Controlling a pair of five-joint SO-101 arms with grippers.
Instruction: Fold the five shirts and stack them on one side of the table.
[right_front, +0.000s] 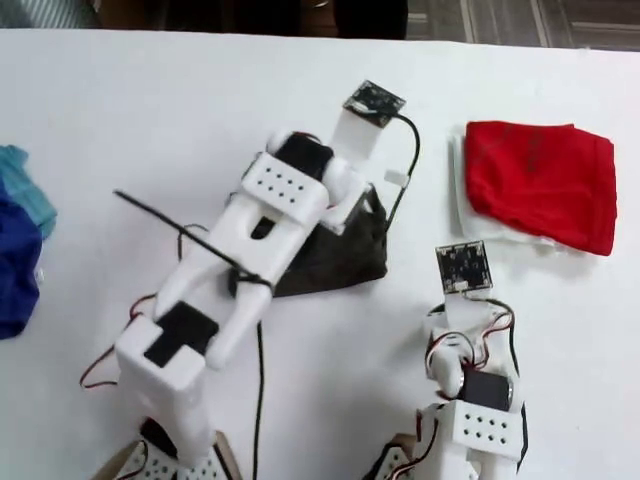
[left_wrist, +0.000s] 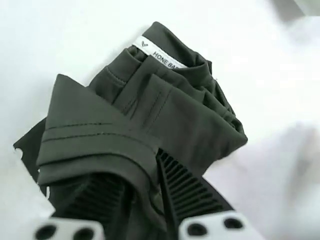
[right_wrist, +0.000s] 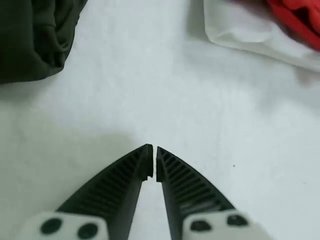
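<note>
A dark green shirt lies bunched near the table's middle, under the wrist of my left arm. My left gripper is shut on a folded edge of it, with cloth draped over one finger. In the high view the same shirt pokes out beneath that arm. A folded red shirt rests on a folded white shirt at the right. My right gripper hangs shut and empty above bare table, between the dark green shirt and the white shirt.
A blue shirt and a teal shirt lie crumpled at the left edge. My right arm sits near the front right. Black cables trail off the left arm. Open tabletop stretches along the back.
</note>
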